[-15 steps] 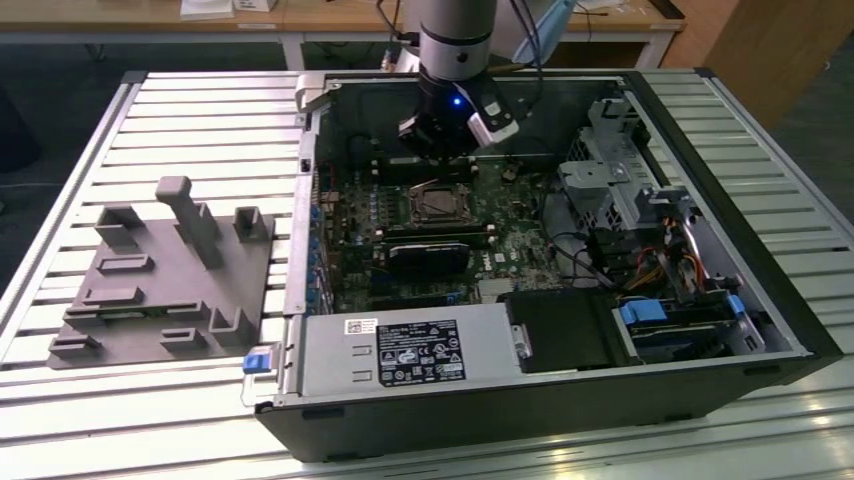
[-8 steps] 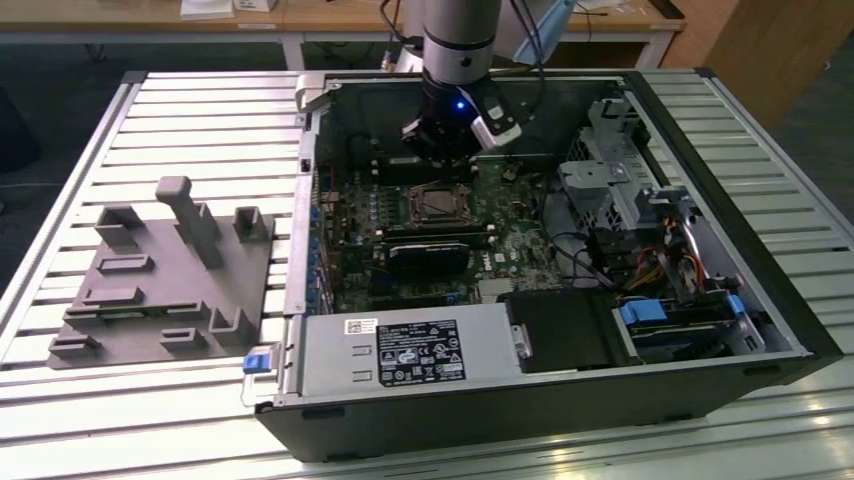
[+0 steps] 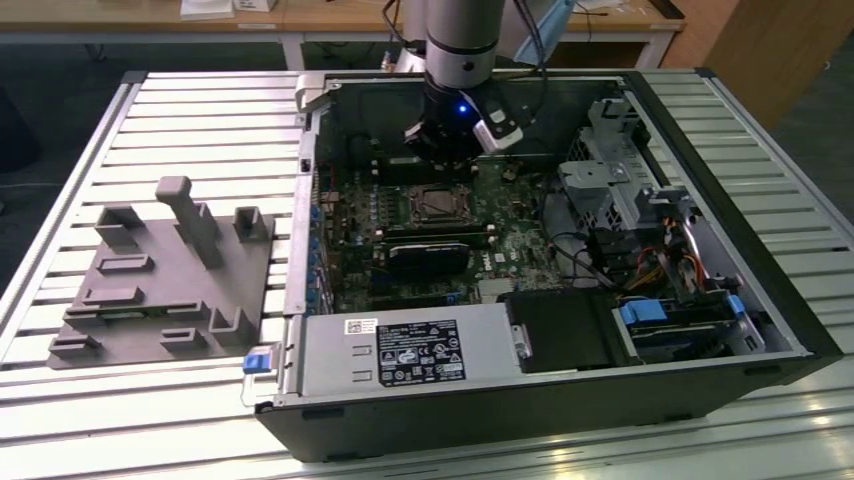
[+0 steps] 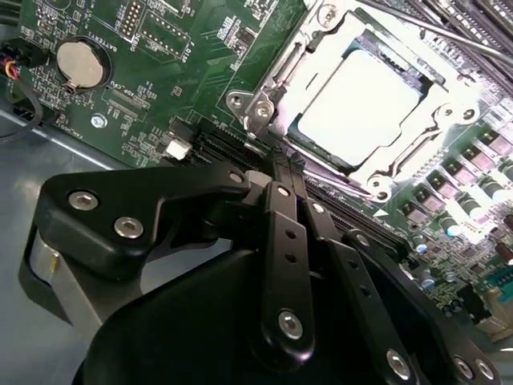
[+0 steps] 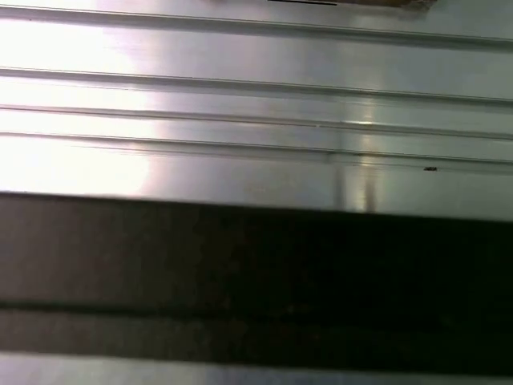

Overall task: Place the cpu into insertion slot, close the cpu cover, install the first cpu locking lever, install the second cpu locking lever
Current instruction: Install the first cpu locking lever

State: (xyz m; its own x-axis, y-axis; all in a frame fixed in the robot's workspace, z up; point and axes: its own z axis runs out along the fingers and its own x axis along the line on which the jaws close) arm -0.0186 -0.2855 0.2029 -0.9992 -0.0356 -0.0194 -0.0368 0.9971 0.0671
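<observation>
A: Black linkage arms of the gripper [image 4: 282, 172] lie closest in the second wrist view, their fingers pressed together at the tip with nothing between them.

B: And where does that tip sit against the green motherboard [image 4: 172, 48]?

A: Just over the board's edge of dark card slots, near one corner of the insertion slot [image 4: 276, 120], the small square socket with a silver metal rim.

B: Is the cpu [image 4: 357, 108] in it?

A: Yes. The small flat square chip with a dull silver-grey top lies flat inside the socket. The cpu cover [image 4: 417, 148], a thin silver metal frame with a cut-out window, rests down around the chip, whose top shows through the window.

B: What else is on the board?

A: A round silver coin cell battery [image 4: 79, 64], well apart from the socket.

B: And from outside?

A: In the exterior view the grey arm reaches down into the open black computer case [image 3: 721, 300], its gripper [image 3: 443, 150] hanging just above the socket [image 3: 435, 203]. A grey moulded fixture block [image 3: 160, 280] sits on the slatted aluminium table [image 3: 80, 410], beside the case on the exterior view's left.
</observation>
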